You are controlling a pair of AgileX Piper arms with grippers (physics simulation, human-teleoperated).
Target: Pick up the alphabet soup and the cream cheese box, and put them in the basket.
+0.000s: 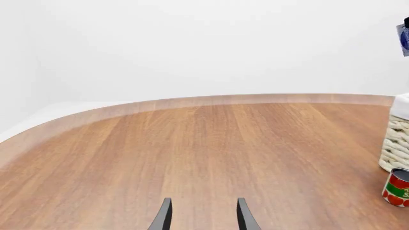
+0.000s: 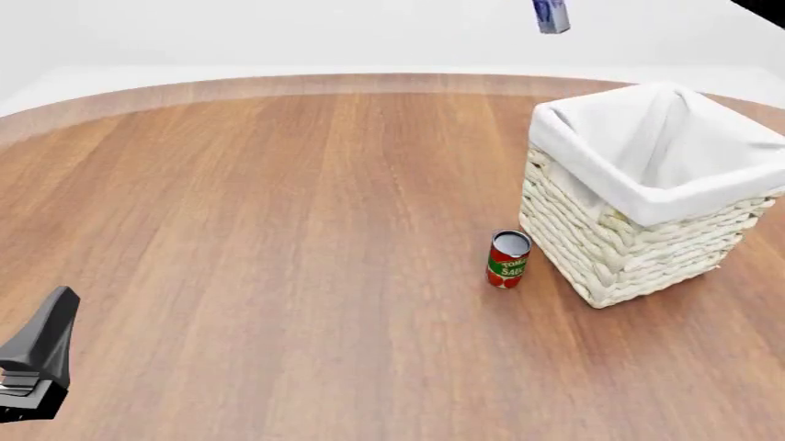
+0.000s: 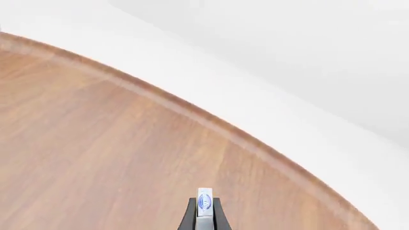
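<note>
I am pinching the cream cheese box point(image 3: 204, 202) edge-on in my right gripper point(image 3: 204, 213), high above the far side of the basket point(image 2: 650, 197). Letting go here risks missing the rim. My left gripper point(image 1: 203, 215) is hanging parted, empty. Alphabet soup isn't visible.

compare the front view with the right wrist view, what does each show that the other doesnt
Only the front view shows the square cream wicker basket with white cloth lining, the red and green tomato sauce can beside it, and part of the left gripper. Only the right wrist view shows the right gripper's jaws up close, shut on the white and blue cream cheese box. Both show the brown wooden table.
</note>
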